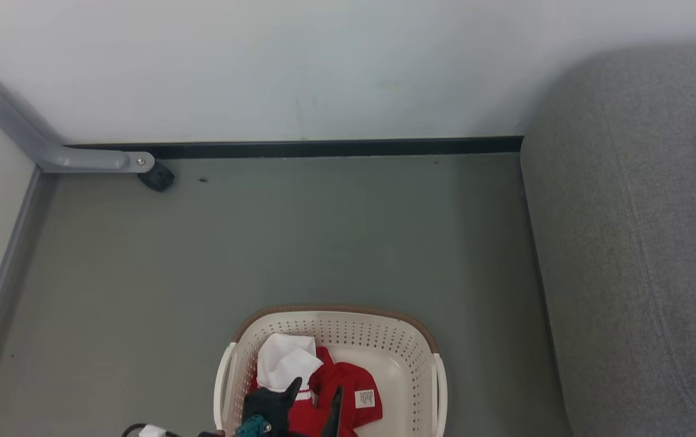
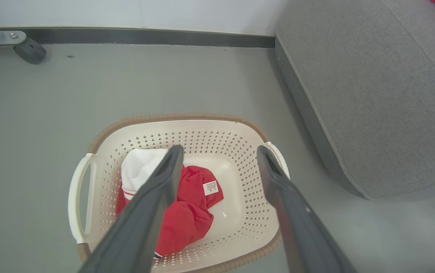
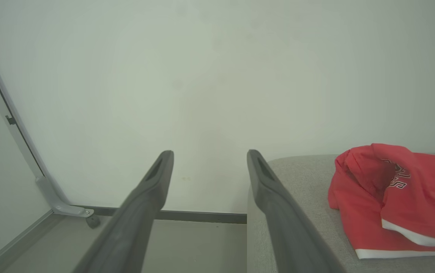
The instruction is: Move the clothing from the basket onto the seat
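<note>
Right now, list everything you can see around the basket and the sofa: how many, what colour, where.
basket: one, cream with brown rim, on the floor
heap of clothes: one, red and white, in the basket
garment: one, red with white trim, on the seat
seat: one, grey, right of the basket
floor: grey-green
skirting: one, black, foot of the wall
frame leg: one, grey, far left corner
wheel: one, black, under the frame leg
left gripper: dark, open, above the basket
right gripper: dark, open, empty
</note>
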